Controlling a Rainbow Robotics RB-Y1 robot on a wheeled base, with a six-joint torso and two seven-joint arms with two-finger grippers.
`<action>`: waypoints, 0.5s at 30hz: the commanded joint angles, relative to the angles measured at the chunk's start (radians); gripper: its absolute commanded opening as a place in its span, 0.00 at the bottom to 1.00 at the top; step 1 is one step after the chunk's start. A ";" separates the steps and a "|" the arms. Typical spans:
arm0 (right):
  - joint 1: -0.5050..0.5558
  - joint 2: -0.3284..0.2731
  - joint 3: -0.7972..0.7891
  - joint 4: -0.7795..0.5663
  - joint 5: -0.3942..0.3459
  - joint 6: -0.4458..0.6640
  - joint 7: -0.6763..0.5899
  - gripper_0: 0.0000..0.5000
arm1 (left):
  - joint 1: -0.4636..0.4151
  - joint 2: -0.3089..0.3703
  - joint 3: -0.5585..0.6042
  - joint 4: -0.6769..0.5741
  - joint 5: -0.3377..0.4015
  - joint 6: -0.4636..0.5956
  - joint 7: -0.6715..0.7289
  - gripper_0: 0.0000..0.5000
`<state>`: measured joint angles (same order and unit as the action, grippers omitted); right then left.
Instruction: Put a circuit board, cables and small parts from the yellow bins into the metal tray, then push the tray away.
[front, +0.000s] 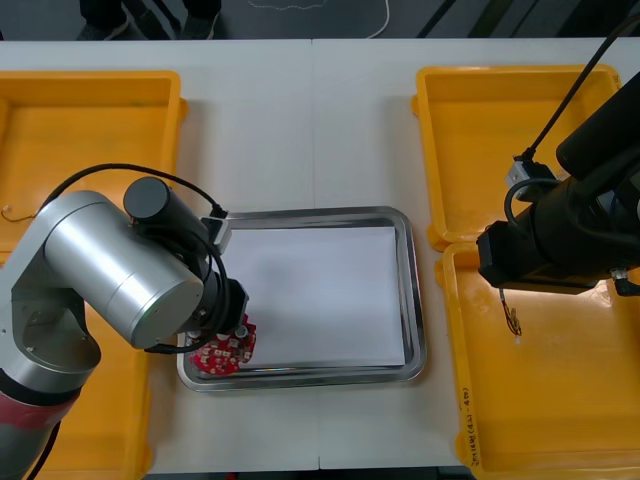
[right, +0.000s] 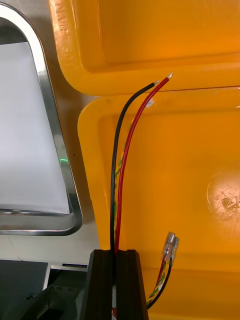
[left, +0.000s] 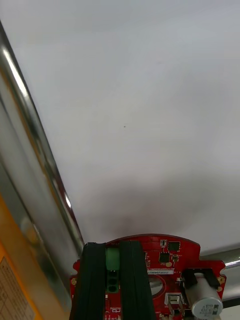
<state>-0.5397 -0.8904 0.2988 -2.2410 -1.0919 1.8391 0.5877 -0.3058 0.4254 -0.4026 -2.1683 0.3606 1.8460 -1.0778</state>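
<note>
The left gripper hangs over the near left corner of the metal tray, its jaws closed narrowly on the green terminal block of the round red circuit board. The board sits low over the tray's white inside, and from the front view it seems to overlap the near rim, though the arm hides too much to be sure. To finish this step well, the board should be eased inward until it is fully clear of the rim, lowered flat, and only then released, so it does not tip onto the steel edge. The right gripper is above the near right yellow bin, its jaws pinched tight on the cables, a black and a red lead with a twisted strand beside them. The long free ends call for a high, slow carry so they clear the bin wall.
</note>
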 joint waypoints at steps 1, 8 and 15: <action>-0.031 -0.009 0.011 -0.006 0.003 0.002 -0.051 0.00 | -0.033 -0.063 -0.019 0.019 -0.035 -0.027 -0.037 0.00; -0.031 -0.009 0.011 -0.006 0.004 -0.006 -0.049 0.00 | -0.033 -0.065 -0.021 0.050 -0.031 -0.062 -0.057 0.00; -0.031 -0.010 0.011 -0.006 0.007 -0.004 -0.046 0.00 | -0.033 -0.065 -0.035 0.088 -0.031 -0.094 -0.067 0.00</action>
<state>-0.5397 -0.8904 0.2988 -2.2410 -1.0919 1.8390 0.5877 -0.3058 0.3810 -0.4109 -2.0803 0.3364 1.7691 -1.0779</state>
